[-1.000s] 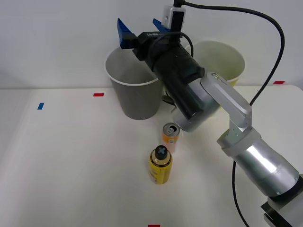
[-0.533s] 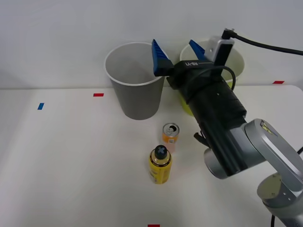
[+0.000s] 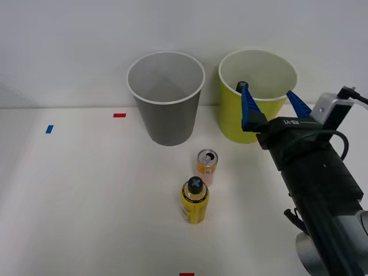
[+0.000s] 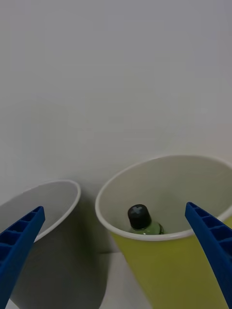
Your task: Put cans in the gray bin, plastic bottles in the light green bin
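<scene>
The gray bin (image 3: pixel 165 100) stands at the back of the table with the light green bin (image 3: pixel 233 123) to its right. A bottle with a black cap (image 4: pixel 140 219) stands inside the light green bin (image 4: pixel 159 260); the gray bin (image 4: pixel 46 241) is beside it. In front of the bins stands an orange can (image 3: pixel 207 165), and just in front of it a yellow plastic bottle (image 3: pixel 195 201) with a black cap. My right gripper (image 3: pixel 271 106) is open and empty, hovering in front of the light green bin's right side, well right of the can.
Small red tape marks (image 3: pixel 119 115) and a blue mark (image 3: pixel 49 129) lie on the white table. A pale wall rises right behind the bins. My arm (image 3: pixel 322 195) covers the table's right front.
My right gripper has swung from above the gray bin rightward and back toward me, ending in front of the light green bin. Can and yellow bottle have not moved.
</scene>
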`<state>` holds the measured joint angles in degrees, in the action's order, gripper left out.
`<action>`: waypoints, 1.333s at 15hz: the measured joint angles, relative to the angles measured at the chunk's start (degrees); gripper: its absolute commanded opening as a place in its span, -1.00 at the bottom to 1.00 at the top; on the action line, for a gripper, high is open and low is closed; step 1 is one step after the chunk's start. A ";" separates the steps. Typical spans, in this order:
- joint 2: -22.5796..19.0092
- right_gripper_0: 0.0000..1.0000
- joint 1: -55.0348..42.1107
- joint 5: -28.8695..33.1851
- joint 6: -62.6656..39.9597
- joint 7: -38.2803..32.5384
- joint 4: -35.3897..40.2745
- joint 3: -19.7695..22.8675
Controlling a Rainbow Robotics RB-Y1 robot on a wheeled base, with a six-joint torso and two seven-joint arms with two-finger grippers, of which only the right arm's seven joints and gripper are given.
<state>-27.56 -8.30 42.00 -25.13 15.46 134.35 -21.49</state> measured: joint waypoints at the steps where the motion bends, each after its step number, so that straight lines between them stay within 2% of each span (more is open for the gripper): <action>1: -0.04 1.00 -2.04 0.01 0.01 0.06 0.80 1.02; 4: 0.20 1.00 -7.35 0.26 0.96 0.31 1.58 3.87; 10: 5.84 1.00 -16.46 1.84 8.81 0.69 1.62 8.80; 13: 7.27 1.00 -19.13 1.59 11.24 0.41 1.62 9.98; 20: 6.25 1.00 -29.31 -12.78 22.47 2.41 1.59 12.70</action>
<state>-21.31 -37.60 29.22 -2.66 17.87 135.94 -8.79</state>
